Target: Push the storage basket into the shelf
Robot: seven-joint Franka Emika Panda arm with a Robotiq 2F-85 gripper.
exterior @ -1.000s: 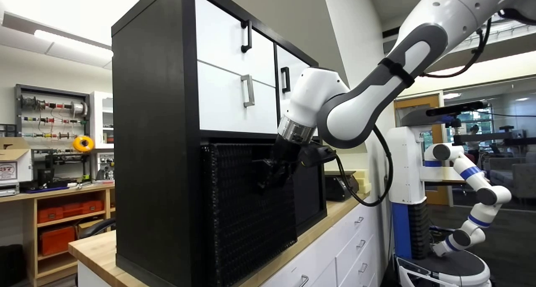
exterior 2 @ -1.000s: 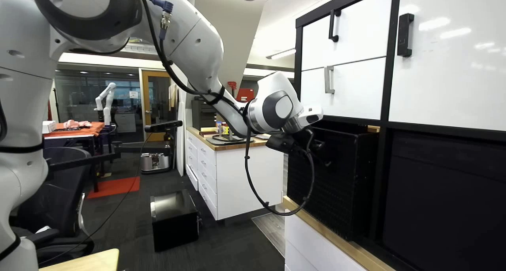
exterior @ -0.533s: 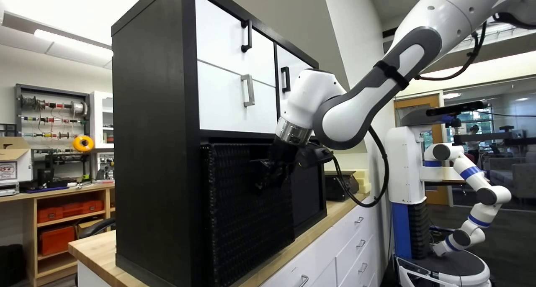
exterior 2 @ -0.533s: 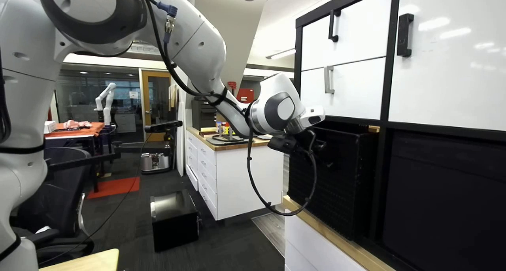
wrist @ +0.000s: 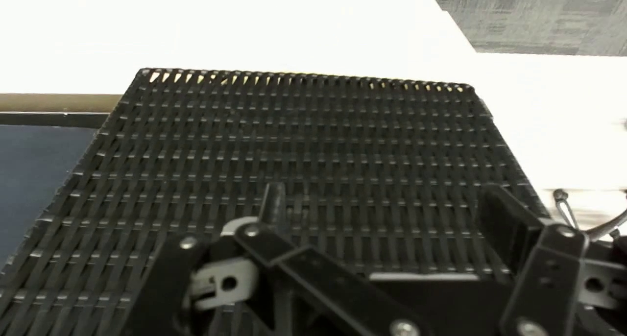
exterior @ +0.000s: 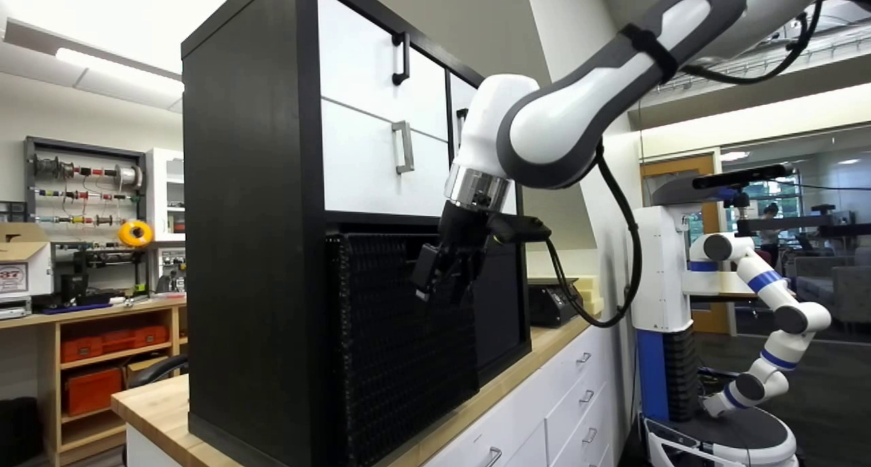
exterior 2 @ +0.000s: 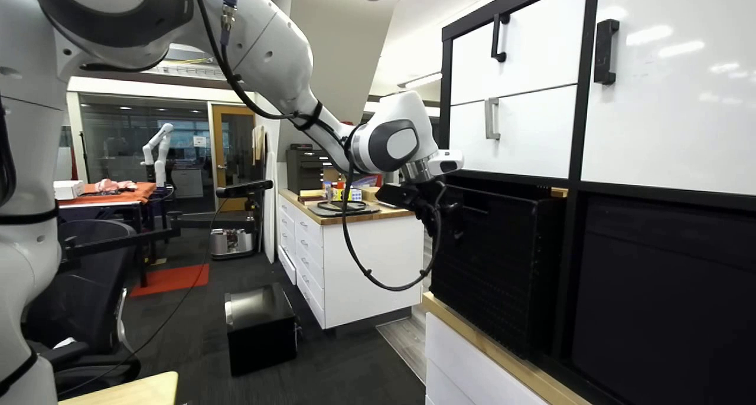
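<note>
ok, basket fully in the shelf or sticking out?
Sticking out. In an exterior view, the storage basket projects past the front of the shelf, one side exposed.

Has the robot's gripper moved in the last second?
Yes, leftward in an exterior view: the gripper, earlier almost straight below the grey handle on the shelf, now shows left of that handle.
</note>
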